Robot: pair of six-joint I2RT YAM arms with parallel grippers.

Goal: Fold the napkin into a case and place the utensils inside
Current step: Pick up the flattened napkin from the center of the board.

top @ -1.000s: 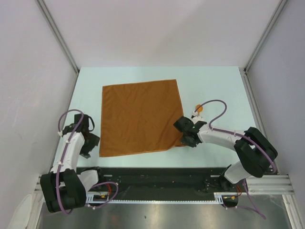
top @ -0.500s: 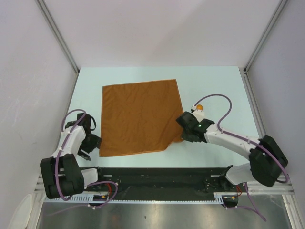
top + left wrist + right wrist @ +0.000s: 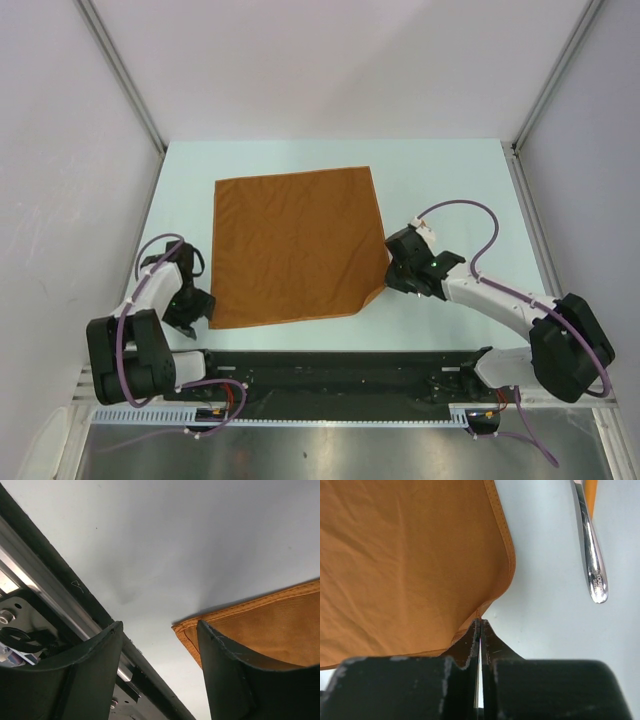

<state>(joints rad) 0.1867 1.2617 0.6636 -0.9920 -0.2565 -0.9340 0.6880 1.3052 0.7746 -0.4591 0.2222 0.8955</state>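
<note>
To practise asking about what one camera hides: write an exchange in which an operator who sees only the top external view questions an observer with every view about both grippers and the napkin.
Operator: Is the napkin actually gripped at its near right corner?
Observer: Yes. The right gripper is shut, with that corner's edge pinched at its tips.
Operator: And at the near left corner?
Observer: Not gripped. The left gripper is open, and the corner's tip sits just inside the gap, not pinched.
</note>
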